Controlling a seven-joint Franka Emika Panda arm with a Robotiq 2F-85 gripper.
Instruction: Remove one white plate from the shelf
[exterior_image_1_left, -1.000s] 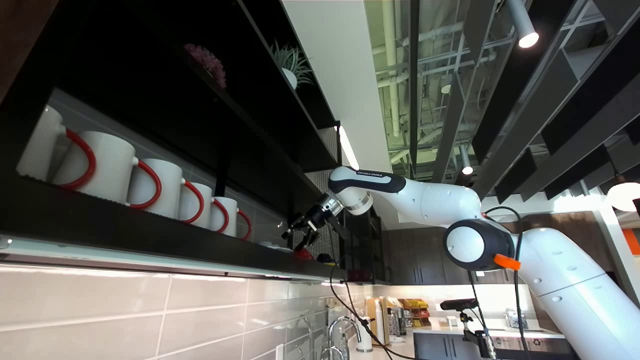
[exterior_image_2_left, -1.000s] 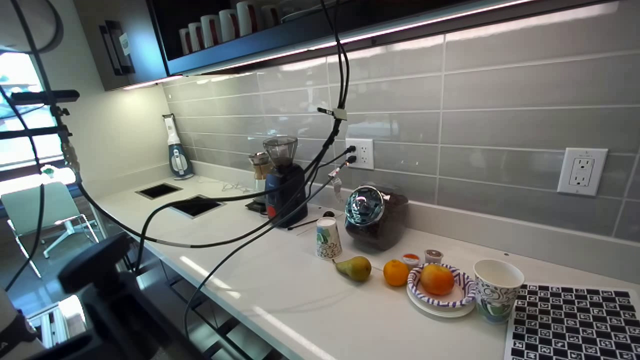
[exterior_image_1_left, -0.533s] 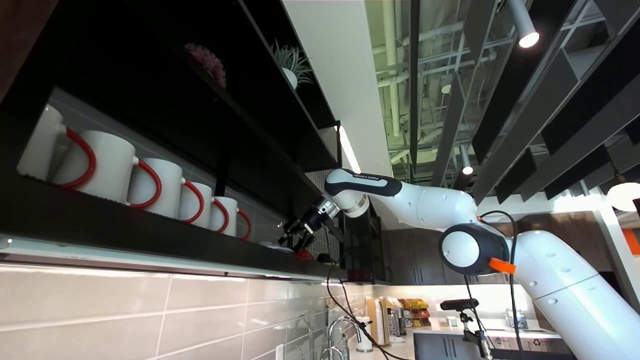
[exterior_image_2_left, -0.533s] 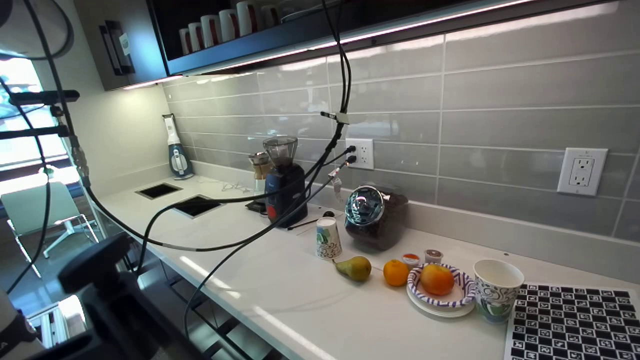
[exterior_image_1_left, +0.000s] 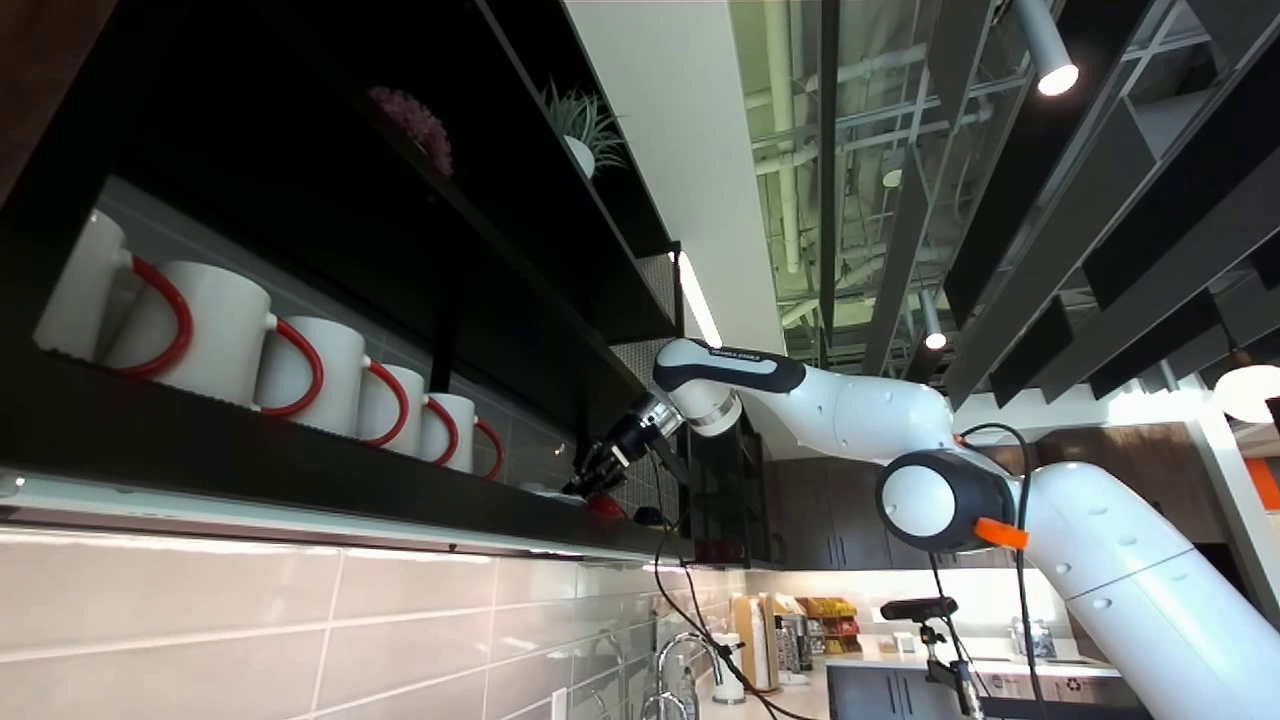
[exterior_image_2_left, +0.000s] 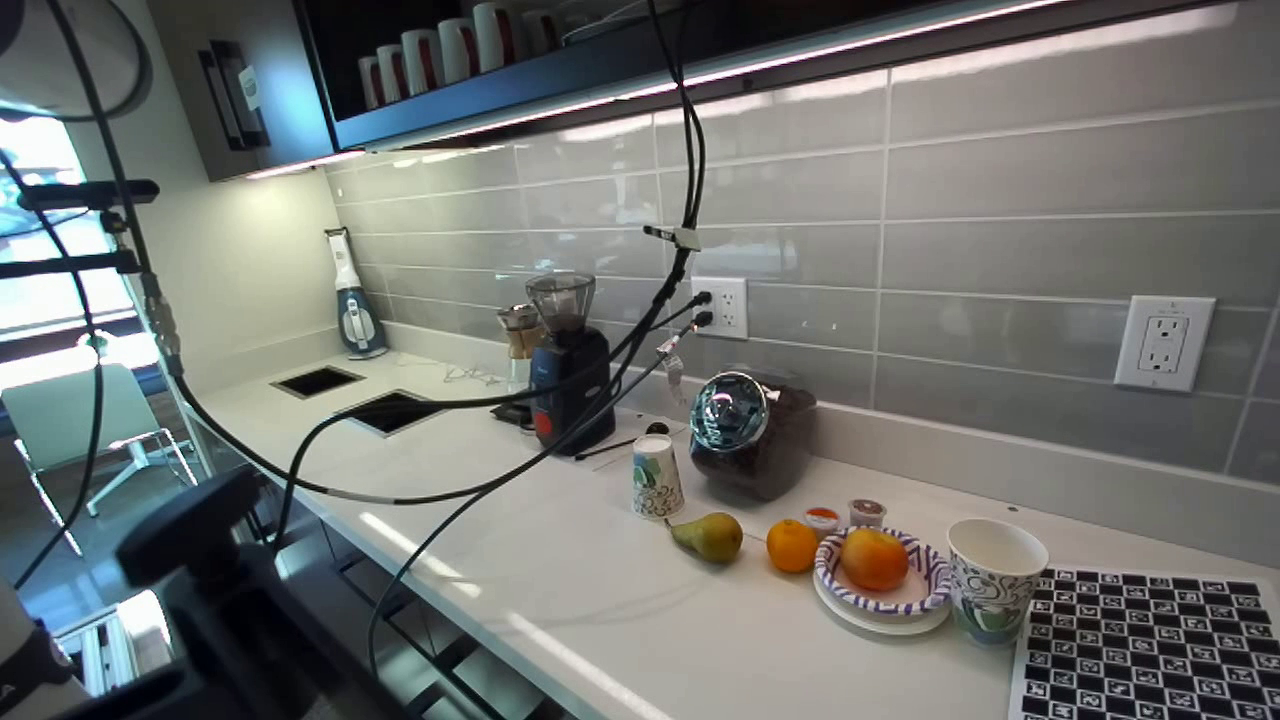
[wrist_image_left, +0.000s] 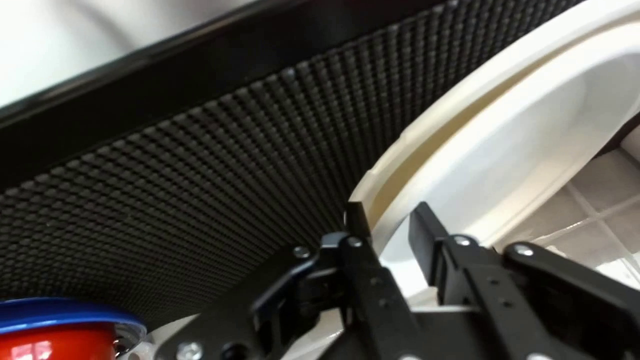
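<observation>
Shelf edge (wrist_image_left: 200, 80) runs ahead and left of our gripper (wrist_image_left: 389, 220), jaws part-way apart. The lower plate (wrist_image_left: 435, 117) sits by their left tip; pinched too, we could drag two. The white plate (wrist_image_left: 520, 145) above it passes between them; whether gripped, we cannot tell.

The shelf (wrist_image_left: 200, 70) has a glossy edge, rough liner (wrist_image_left: 225, 185); the white plate (wrist_image_left: 530, 145) is smooth, perhaps ceramic.

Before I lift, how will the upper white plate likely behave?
The upper white plate looks stiff, its rim evenly curved; its smooth face may slip; stacked close over the lower plate, it might drag that along.
</observation>
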